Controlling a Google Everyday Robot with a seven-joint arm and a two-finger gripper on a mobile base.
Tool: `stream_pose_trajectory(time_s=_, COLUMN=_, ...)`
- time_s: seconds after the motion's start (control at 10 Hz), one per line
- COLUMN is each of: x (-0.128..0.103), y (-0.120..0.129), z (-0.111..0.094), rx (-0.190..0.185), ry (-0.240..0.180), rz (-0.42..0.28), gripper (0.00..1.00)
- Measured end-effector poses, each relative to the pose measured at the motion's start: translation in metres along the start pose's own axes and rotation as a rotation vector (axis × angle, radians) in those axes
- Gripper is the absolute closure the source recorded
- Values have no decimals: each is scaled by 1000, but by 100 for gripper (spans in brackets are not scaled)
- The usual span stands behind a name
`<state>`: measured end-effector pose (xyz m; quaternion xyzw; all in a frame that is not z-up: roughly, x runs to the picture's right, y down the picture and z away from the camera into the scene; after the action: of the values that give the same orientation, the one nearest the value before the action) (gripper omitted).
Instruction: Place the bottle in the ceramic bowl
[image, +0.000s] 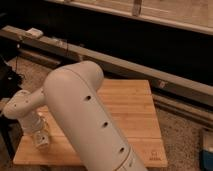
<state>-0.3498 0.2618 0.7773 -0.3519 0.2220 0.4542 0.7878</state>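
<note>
The gripper (39, 134) is low at the near left of the wooden table (135, 107), at the end of a white wrist that comes in from the left edge of the scene. It is right at the bottle (43, 142), which shows as a small pale shape just beneath and to the right of it, on or just over the boards near the table's left near corner. Whether the gripper is clenched on the bottle or released from it cannot be told, as the two run together here. The bottle's long axis seems nearer to lying flat than to upright. Which end carries the cap cannot be made out, so the way it points stays unsure. The robot's thick white arm (87, 117) fills the middle, running from the near edge of the scene up and left to a rounded elbow. It then bends down to the left toward the wrist and hides much of the table's left half. The right half of the table shows bare boards. Beyond the far side of the table a long pale ledge (125, 65) runs from far left down to the right, with a small white object (34, 33) on it at the far left. The floor (182, 137) to the right of the table is speckled, and a blue thing (207, 152) stands at the near right edge.
</note>
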Motion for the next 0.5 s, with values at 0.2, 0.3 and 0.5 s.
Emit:
stream_pose_trajectory(time_s=0.2, x=-4, y=1, z=-14, rx=-27, ry=-23, rz=-4, gripper=94)
stream_pose_trajectory(time_s=0.3, x=-7, y=3, z=-30, rx=-45, ry=-39, rz=-10, gripper=100)
stream_pose_trajectory(time_s=0.5, x=-8, y=-1, z=-69, rx=-70, ry=-58, rz=-15, gripper=100)
